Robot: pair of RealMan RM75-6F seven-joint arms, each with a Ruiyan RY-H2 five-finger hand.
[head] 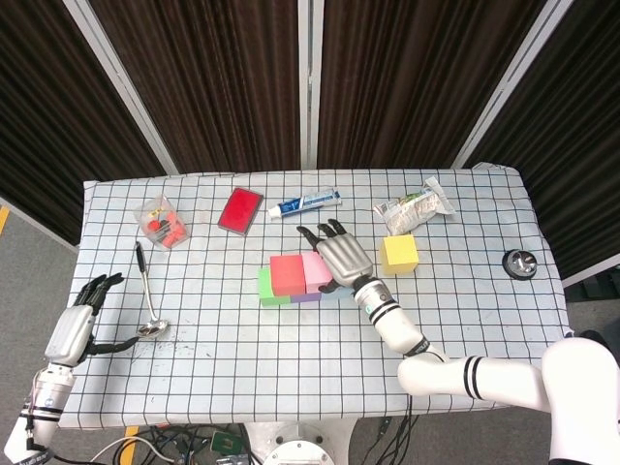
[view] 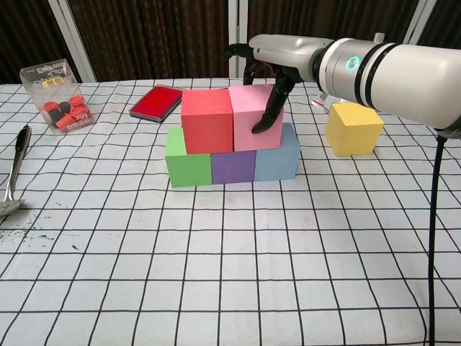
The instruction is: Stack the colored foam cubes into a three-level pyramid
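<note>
A green cube (view: 187, 162), a purple cube (view: 233, 167) and a blue cube (view: 277, 160) form a row on the checked table. A red cube (view: 207, 121) and a pink cube (view: 248, 115) sit on top of that row, side by side. My right hand (view: 270, 61) reaches over the pink cube from the right, its thumb pressed on the cube's front face and its fingers down behind it. A yellow cube (view: 351, 128) stands alone to the right. My left hand (head: 76, 325) hangs by the table's near left edge, fingers apart, holding nothing.
A clear box of red pieces (view: 61, 97), a flat red case (view: 155, 101) and a metal ladle (view: 16, 166) lie to the left. A toothpaste tube (head: 305, 203) and a snack bag (head: 415, 206) lie at the back, a small metal object (head: 520, 263) far right.
</note>
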